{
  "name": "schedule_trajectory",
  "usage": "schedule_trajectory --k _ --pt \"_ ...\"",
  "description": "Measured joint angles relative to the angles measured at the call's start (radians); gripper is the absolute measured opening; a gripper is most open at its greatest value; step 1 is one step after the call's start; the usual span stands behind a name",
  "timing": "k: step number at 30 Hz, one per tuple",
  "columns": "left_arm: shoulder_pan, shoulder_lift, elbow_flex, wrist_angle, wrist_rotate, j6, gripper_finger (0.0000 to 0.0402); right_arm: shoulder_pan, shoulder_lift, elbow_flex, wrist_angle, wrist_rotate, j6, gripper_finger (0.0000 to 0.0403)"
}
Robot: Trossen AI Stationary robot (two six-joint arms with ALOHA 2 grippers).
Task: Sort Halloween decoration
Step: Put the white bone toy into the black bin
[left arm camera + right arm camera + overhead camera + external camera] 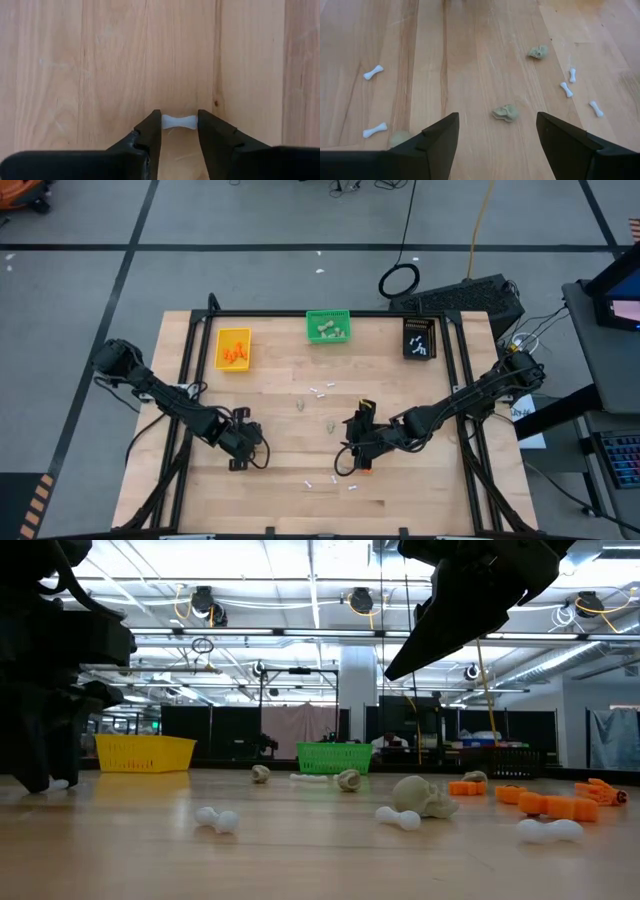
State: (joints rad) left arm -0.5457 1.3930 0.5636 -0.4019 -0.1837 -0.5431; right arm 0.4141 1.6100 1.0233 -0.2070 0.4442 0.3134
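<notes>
My left fingers (180,131) sit low on the worktop (100,75), narrowed around a white bone (179,121) whose ends touch both tips; my left wrist view and the low view show that, though from above my gripper hides it. My right fingers (497,131) hang spread wide and empty above a beige skull (506,112). From overhead, orange bits (366,469) lie just beside that right gripper.

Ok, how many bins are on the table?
3, along the table's far edge: a yellow bin on the left, a green bin in the middle, a black bin on the right. None seems hidden.
</notes>
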Motion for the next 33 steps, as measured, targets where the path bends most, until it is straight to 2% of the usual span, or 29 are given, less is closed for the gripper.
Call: schedule_trajectory --k 6,25,33 --pt "0.000 0.000 0.000 0.000 -0.001 0.002 0.0096 0.000 0.000 0.000 0.000 0.000 0.000 0.0251" --pt "0.000 0.000 0.000 0.000 -0.002 0.007 0.0094 0.000 0.000 0.000 0.000 0.000 0.000 0.0251" --pt "0.000 -0.054 0.000 -0.004 -0.002 0.008 0.0091 0.000 0.000 0.000 0.000 0.000 0.000 0.0251"
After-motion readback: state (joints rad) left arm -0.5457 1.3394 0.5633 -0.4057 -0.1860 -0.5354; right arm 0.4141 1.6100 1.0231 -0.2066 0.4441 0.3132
